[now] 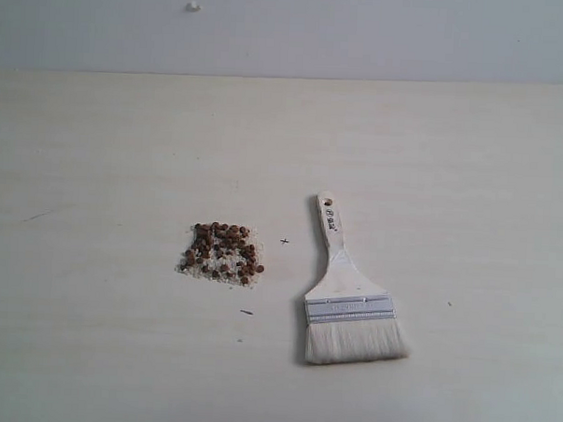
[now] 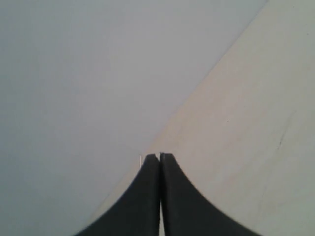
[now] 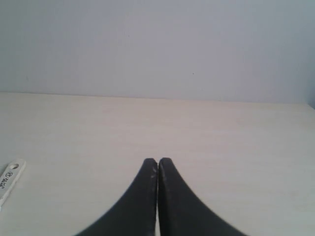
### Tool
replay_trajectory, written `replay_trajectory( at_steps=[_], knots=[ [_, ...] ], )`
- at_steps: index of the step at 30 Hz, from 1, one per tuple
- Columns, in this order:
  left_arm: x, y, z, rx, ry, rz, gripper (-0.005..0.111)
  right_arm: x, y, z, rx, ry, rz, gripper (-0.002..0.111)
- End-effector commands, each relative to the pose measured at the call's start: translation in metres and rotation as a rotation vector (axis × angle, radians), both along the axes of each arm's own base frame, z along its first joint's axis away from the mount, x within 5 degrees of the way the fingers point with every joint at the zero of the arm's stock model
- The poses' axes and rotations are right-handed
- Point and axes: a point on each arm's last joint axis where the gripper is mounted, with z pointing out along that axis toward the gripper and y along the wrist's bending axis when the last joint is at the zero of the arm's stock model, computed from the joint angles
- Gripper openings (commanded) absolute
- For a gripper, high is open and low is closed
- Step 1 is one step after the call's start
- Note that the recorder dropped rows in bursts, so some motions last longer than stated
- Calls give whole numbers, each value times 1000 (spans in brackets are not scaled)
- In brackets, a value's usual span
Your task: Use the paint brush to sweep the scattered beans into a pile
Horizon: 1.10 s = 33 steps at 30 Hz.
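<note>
The reddish-brown beans (image 1: 224, 251) lie mixed with pale crumbs in a compact pile (image 1: 219, 267) near the middle of the table. To its right the paint brush (image 1: 346, 298) lies flat, handle end with its hole pointing away, whitish bristles (image 1: 355, 340) toward the front. Neither arm shows in the exterior view. The left gripper (image 2: 159, 156) is shut with nothing in it, over bare table near the wall. The right gripper (image 3: 158, 161) is shut and empty too; the tip of the brush handle (image 3: 11, 178) shows at the edge of its view.
The pale wooden table (image 1: 470, 182) runs back to a grey wall (image 1: 364, 28). A small cross mark (image 1: 284, 240) sits between pile and brush. A thin dark sliver (image 1: 247, 311) lies in front of the pile.
</note>
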Motion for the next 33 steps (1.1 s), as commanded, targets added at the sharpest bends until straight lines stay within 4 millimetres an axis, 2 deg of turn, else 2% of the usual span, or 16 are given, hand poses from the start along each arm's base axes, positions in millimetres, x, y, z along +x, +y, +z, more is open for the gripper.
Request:
replay_trajectory(
  at_steps=[1,12,16,21,23,28,33],
  knots=[
    [-4,-2,1,-7,-13,-33,0,0,0,-1,4,-2,-5,0],
    [-18,-1,11,-47,-155,-47,0,0,0,-1,4,-2,-5,0],
    [-19,-2,11,-339,-106,-45,0,0,0,-1,4,-2,-5,0],
    [-19,0,10,-882,-6,-16,0,0,0,-1,3,-2,-5,0],
    [-19,0,9,-1002,31,-3,0,0,0,-1,1,-2,-5,0],
    [-19,-1,1,-1018,104,22,0,0,0,-1,2,0,-5,0],
    [-20,-3,-9,-963,204,54,0,0,0,-1,2,0,-5,0]
  ],
)
